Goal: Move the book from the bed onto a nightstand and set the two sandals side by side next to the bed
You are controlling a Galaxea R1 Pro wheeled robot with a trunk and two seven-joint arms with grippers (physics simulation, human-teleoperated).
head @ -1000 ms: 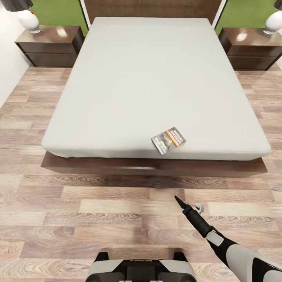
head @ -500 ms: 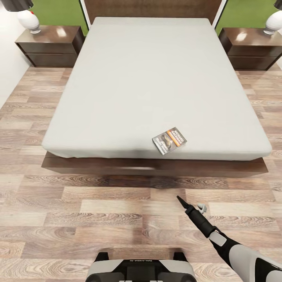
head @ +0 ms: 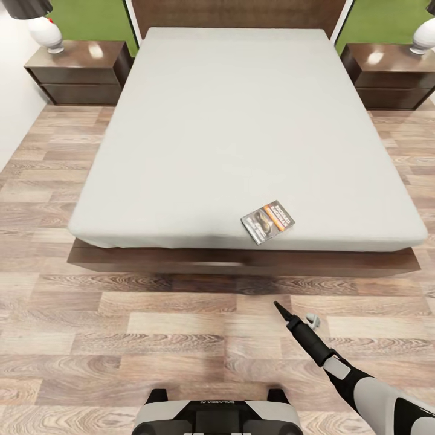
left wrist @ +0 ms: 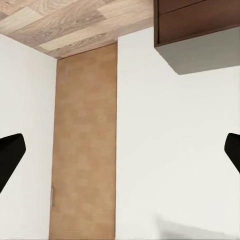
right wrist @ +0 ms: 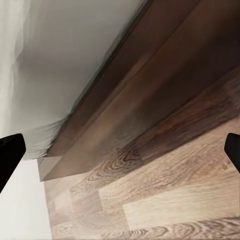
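Note:
The bed (head: 241,121) with its pale grey mattress and dark frame lies straight ahead in the head view. The book (head: 268,222) rests flat on the mattress close to the foot edge, right of centre. One nightstand (head: 75,63) flanks the headboard at the left, the other nightstand (head: 386,63) at the right. My right gripper (head: 294,313) hovers open over the floor just short of the bed's foot, below the book. The right wrist view has the open gripper (right wrist: 120,155) facing the bed frame (right wrist: 150,90). My left gripper (left wrist: 120,150) is open, facing a white wall. The sandals are out of view.
A white lamp (head: 43,30) stands on the left nightstand and another lamp (head: 423,36) on the right one. Wood-plank floor (head: 151,326) runs between my base (head: 217,417) and the bed. A white wall (head: 12,90) closes the left side.
The whole head picture has shifted slightly down and the bed looks a bit larger, so the camera has come closer. The book lies as before; the right arm keeps its pose.

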